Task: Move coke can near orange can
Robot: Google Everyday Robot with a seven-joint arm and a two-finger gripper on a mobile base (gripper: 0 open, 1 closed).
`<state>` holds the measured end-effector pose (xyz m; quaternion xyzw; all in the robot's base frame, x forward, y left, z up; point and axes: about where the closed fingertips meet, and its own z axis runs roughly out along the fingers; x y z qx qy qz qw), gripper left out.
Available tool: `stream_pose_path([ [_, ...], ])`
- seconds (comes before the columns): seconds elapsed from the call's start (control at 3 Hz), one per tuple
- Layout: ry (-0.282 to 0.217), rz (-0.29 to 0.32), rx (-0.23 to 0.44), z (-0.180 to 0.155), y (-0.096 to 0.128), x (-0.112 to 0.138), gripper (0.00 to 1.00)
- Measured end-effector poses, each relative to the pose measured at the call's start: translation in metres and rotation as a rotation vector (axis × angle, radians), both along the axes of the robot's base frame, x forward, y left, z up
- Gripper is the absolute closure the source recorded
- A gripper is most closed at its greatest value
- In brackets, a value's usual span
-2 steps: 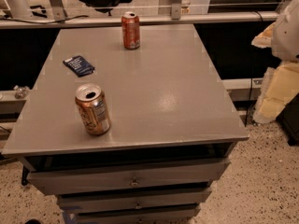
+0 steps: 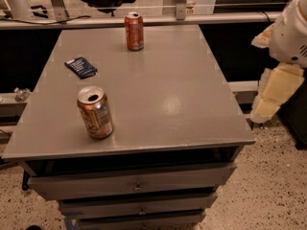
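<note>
The coke can, red with a silver top, stands upright at the far middle of the grey table. The orange can, golden-copper with a pale label panel and an open top, stands upright near the front left. The two cans are far apart. My gripper, cream-coloured below the white arm housing, hangs off the table's right edge, beside the table and away from both cans. It holds nothing that I can see.
A small dark blue packet lies on the table's left side between the cans. Drawers sit under the tabletop. A rail and chair base stand behind the far edge. Speckled floor lies to the right.
The gripper at the right has edged slightly left toward the table. Both cans and the packet have not moved.
</note>
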<state>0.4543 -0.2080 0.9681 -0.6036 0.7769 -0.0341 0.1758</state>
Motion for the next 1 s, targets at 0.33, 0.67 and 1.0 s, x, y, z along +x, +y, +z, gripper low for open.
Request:
stream_pose_path([
  [0.33,-0.048,-0.016,0.068,-0.016,0.015,0.037,0.00],
  [0.67,-0.119,-0.043,0.161,-0.028,0.037,0.089,0.00],
  [1.0,-0.156,-0.083,0.287,-0.040,0.059,0.136,0.00],
])
